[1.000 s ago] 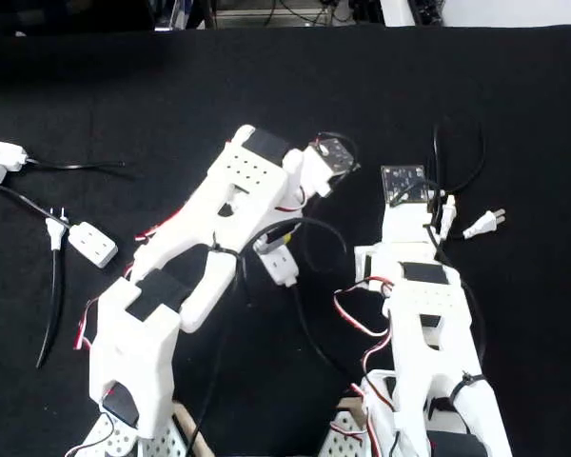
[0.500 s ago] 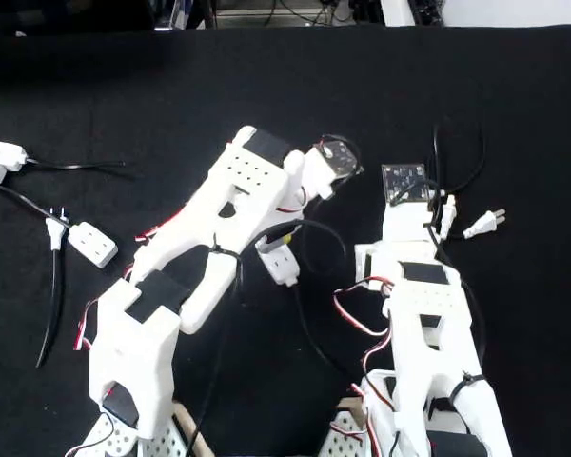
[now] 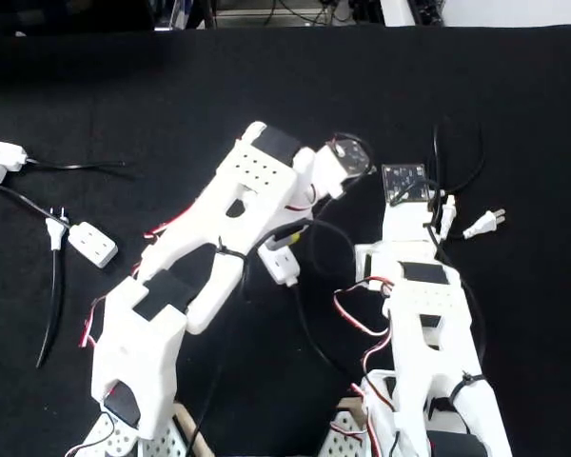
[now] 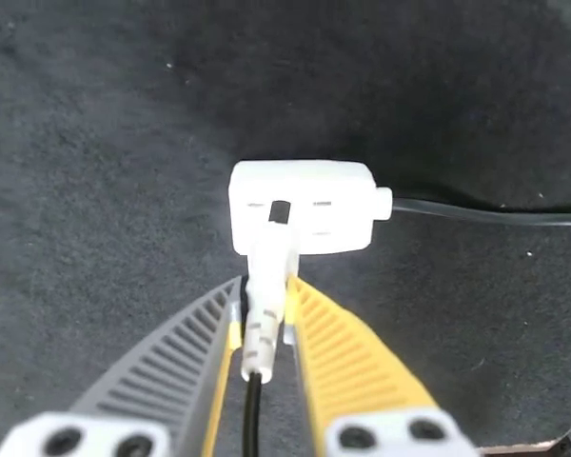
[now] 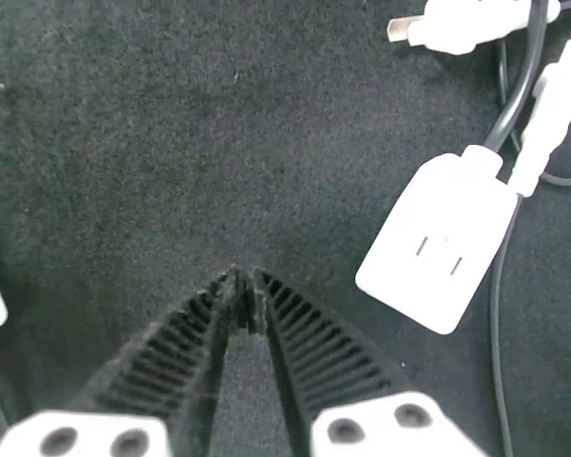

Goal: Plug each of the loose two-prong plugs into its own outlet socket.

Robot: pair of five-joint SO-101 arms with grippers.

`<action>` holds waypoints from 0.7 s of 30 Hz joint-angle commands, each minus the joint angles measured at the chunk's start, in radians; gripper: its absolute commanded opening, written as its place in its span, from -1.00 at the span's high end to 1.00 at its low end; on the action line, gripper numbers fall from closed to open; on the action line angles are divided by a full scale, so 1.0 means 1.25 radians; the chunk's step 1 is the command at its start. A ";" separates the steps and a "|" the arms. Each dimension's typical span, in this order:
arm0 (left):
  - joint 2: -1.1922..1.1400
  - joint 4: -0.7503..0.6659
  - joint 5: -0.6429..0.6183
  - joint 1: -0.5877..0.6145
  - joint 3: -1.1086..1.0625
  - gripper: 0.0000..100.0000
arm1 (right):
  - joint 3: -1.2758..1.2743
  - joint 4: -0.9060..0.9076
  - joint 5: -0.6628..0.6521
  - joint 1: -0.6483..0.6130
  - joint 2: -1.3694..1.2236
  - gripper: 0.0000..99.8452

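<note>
White plug (image 4: 265,286) against white outlet socket (image 4: 335,211)

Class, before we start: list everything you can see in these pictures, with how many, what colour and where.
White plastic outlet blocks: three, white; one at the held plug's tip, one beside the right gripper, one on the table's left.
White two-prong plugs: at least four, white; one held against the centre block's face, at least two loose on the right, one beside the left block.
White boxy adapter: one, white; far left edge, on a cord.
Black cords: several, black; trailing across the cloth.
Black cloth table: one, black; under everything.
Left gripper: one, yellow and grey fingers; shut on a plug.
Right gripper: one, black fingers; shut, empty.
</note>
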State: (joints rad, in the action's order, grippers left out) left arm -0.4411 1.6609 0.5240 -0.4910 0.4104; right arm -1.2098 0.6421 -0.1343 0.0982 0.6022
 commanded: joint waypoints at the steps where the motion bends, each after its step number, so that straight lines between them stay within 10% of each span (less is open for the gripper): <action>1: 0.010 0.009 0.011 0.030 0.036 0.94 | 0.004 -0.014 0.001 0.009 0.002 0.97; 21: -0.056 0.001 0.039 0.024 0.028 0.94 | 0.004 -0.014 0.001 0.009 0.002 0.97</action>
State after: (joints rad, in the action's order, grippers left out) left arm -0.5056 1.6655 0.5700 -0.4173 0.4181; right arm -1.2098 0.6421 -0.1343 0.0982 0.6022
